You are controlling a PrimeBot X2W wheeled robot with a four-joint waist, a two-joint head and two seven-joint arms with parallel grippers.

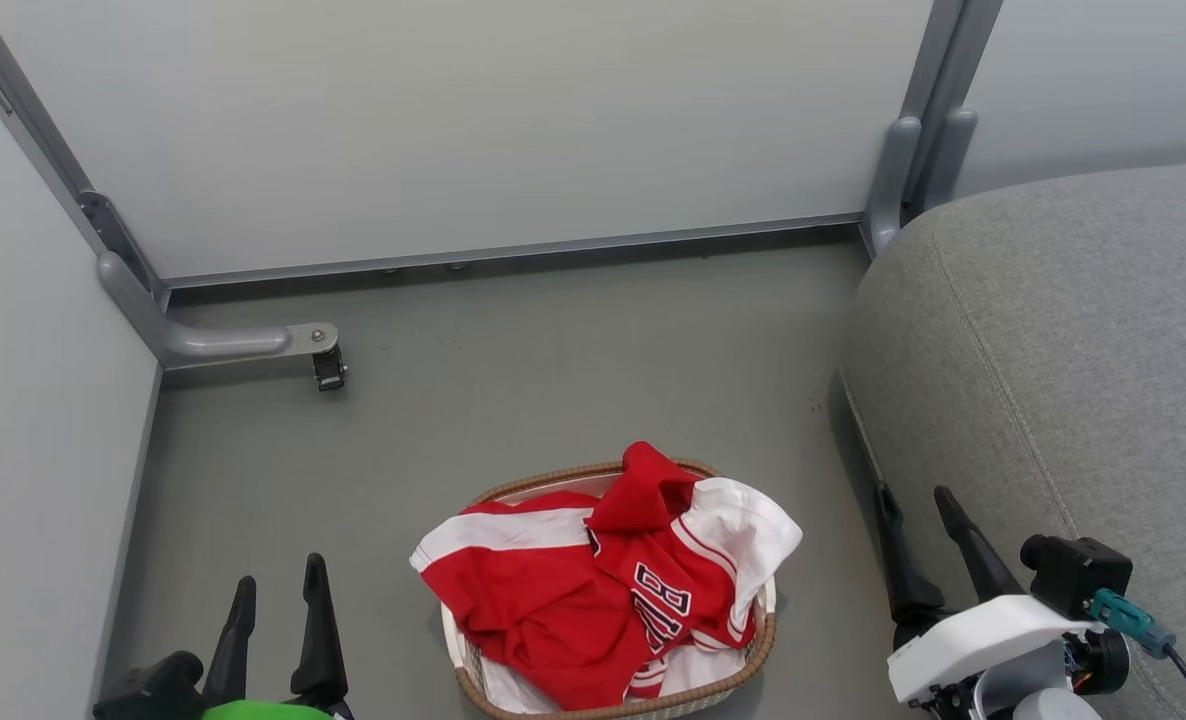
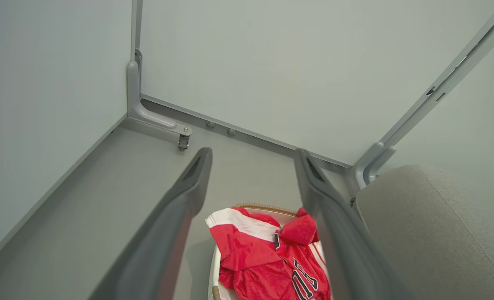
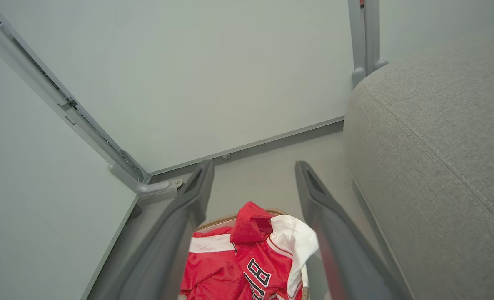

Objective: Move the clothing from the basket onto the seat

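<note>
The red clothing (image 1: 573, 590) with white bands and black-and-white letters is heaped in the oval basket (image 1: 753, 655) on the floor, spilling over its left and right rim. The same clothing (image 2: 268, 258) (image 3: 247, 258) lies between the fingers in both wrist views. The grey seat (image 1: 1063, 340) stands to the right of the basket. My left gripper (image 1: 280, 590) is open at the lower left, apart from the basket. At the lower right, my right gripper (image 1: 918, 500) is open in front of the seat's edge, holding nothing.
Pale partition panels (image 1: 453, 120) wall off the back and left. A grey panel foot with a small caster (image 1: 328, 368) juts onto the floor at the left. Grey floor (image 1: 553, 380) lies between the basket and the panels.
</note>
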